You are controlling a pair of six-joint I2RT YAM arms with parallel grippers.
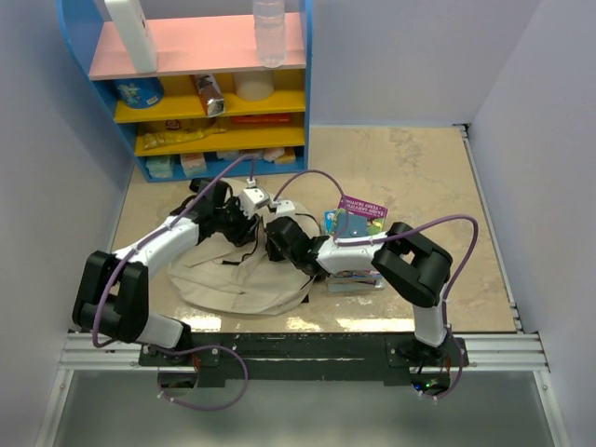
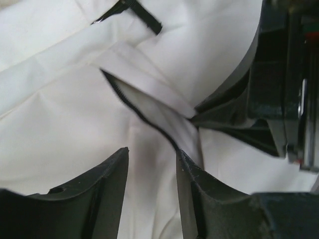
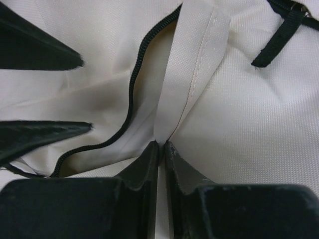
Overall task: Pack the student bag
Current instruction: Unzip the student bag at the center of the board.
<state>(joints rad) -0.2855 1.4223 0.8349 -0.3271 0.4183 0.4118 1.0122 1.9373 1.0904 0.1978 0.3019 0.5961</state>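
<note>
The student bag [image 1: 233,279], a soft beige backpack, lies flat on the table in front of both arms. Its black zipper [image 3: 130,99] stands apart along a curved opening. My right gripper [image 3: 163,144] is shut on a thin beige flap [image 3: 187,74] at the edge of that opening, pinching the fabric between its tips. My left gripper [image 2: 152,151] is open just over the bag, its fingers still short of the zipper edge [image 2: 132,107]. The two grippers sit close together over the bag's upper part, left gripper [image 1: 247,222] and right gripper [image 1: 277,240].
A stack of colourful books [image 1: 356,233] lies to the right of the bag, under the right arm. A blue and yellow shelf [image 1: 200,88] with boxes and bottles stands at the back left. Black straps [image 3: 279,35] lie on the bag's fabric.
</note>
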